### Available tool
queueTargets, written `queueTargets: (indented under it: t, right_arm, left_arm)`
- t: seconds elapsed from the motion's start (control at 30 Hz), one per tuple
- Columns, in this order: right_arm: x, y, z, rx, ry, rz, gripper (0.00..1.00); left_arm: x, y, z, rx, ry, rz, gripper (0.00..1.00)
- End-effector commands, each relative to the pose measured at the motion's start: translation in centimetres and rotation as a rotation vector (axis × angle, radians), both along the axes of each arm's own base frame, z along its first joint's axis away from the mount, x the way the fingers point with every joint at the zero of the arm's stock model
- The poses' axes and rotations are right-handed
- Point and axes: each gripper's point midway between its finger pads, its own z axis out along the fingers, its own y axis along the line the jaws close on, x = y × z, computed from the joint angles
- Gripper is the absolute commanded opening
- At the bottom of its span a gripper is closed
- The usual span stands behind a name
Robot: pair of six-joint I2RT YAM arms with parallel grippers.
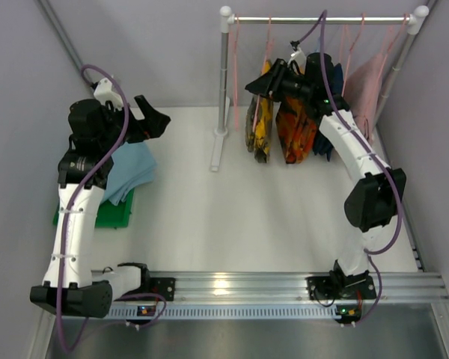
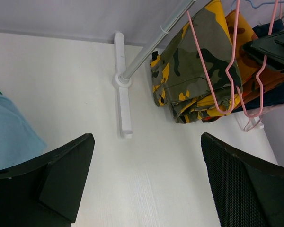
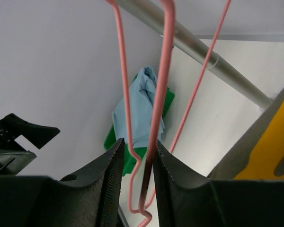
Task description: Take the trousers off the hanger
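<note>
We start wide: the tabletop [image 1: 209,224], and at its far edge, right of the middle, the rack [image 1: 224,82] with hangers along its rail. The job looks about half done. The light blue trousers [image 1: 137,170] lie off the rack at the tabletop's left edge, partly over a green board [image 1: 114,214]. The yellow trousers [image 1: 259,129] hang at the rack, not yet freed (that pair is what's left, as we judge it). The left gripper [image 1: 154,120] hovers near the blue pair, fingers spread fully, holding nothing. The right gripper [image 3: 138,156] is up under the rail, and only its wrist view shows why: a pink hanger [image 3: 164,71] wire runs between its fingers. They stand narrow; whether they pinch it we cannot tell. The left wrist view shows the yellow pair's blotchy folds up close.
</note>
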Motion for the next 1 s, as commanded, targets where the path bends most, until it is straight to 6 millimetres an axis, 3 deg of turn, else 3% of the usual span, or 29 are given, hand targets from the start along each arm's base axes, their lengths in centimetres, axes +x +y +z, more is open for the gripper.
queueTargets:
  t: [0.0, 0.07, 0.23, 0.43, 0.57, 0.83, 0.97]
  right_arm:
    - [-1.0, 1.3, 4.3, 0.097, -0.097, 0.074, 0.29]
    - [-1.0, 1.5, 4.8, 0.125, -0.097, 0.080, 0.24]
    - [-1.2, 1.6, 5.4, 0.157, -0.089, 0.093, 0.00]
    - [-2.1, 0.7, 8.2, 0.194, -0.139, 0.099, 0.00]
    - [-2.1, -0.9, 10.3, 0.230, -0.179, 0.083, 0.00]
    - [-4.4, -2.3, 15.8, 0.296, -0.292, 0.129, 0.00]
    - [-5.6, -2.6, 17.1, 0.311, -0.313, 0.147, 0.00]
  left_arm:
    - [0.4, -0.1, 1.3, -0.014, -0.057, -0.008, 0.99]
    - [0.4, -0.1, 1.4, -0.014, -0.058, -0.006, 0.99]
    - [0.3, 0.0, 1.5, -0.013, -0.062, -0.003, 0.99]
    - [0.3, -0.1, 1.3, -0.023, -0.061, -0.006, 0.99]
    - [0.3, -0.2, 1.2, -0.033, -0.061, -0.010, 0.99]
    - [0.2, -0.2, 1.8, -0.038, -0.108, -0.007, 0.99]
    - [-0.1, -0.4, 2.1, -0.038, -0.145, -0.021, 0.99]
